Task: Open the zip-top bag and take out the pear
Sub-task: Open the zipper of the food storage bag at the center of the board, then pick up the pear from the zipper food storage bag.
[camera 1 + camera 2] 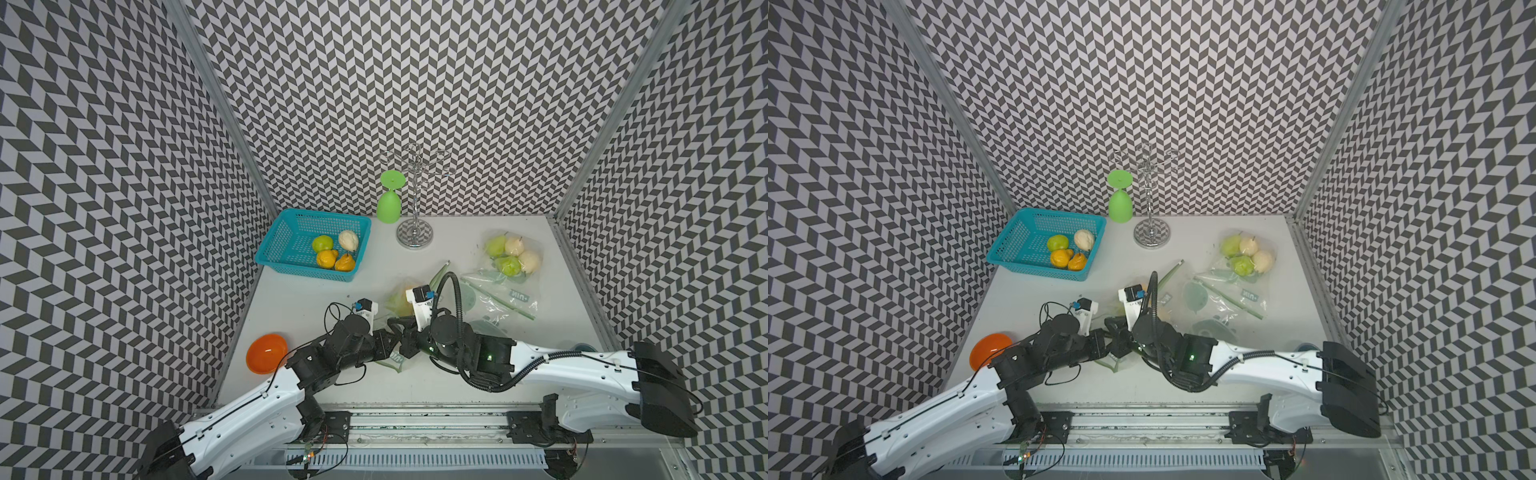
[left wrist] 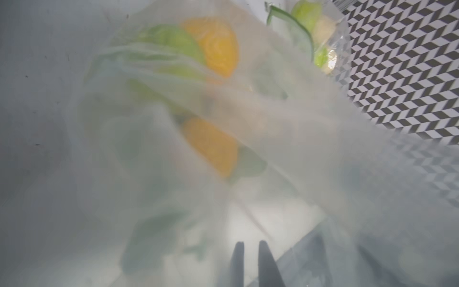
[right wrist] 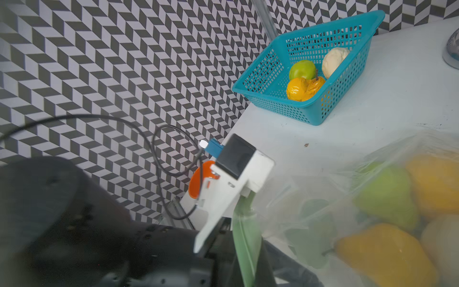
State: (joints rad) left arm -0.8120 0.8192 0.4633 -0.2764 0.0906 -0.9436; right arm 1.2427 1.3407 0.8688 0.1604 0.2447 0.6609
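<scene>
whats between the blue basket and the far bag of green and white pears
The metal stand's base sits there, bare table on either side, seen in both top views.

The zip-top bag (image 3: 310, 188) is formed of thin, crinkled, translucent plastic film; the basket (image 1: 276, 239) of perforated plastic; the stand (image 1: 414, 235) of polished metal.

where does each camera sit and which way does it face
Top views: high above the front edge, looking down and back over the table; the left arm and right arm both show.
Left wrist: on the left arm, close against the zip-top bag, looking through its film at an orange pear; fingertips of the left hand show.
Right wrist: on the right arm, low, facing the teal basket and side wall; the left arm's wrist camera shows.
Shared: both wrist views see that bag; the basket also appears in both top views.
</scene>
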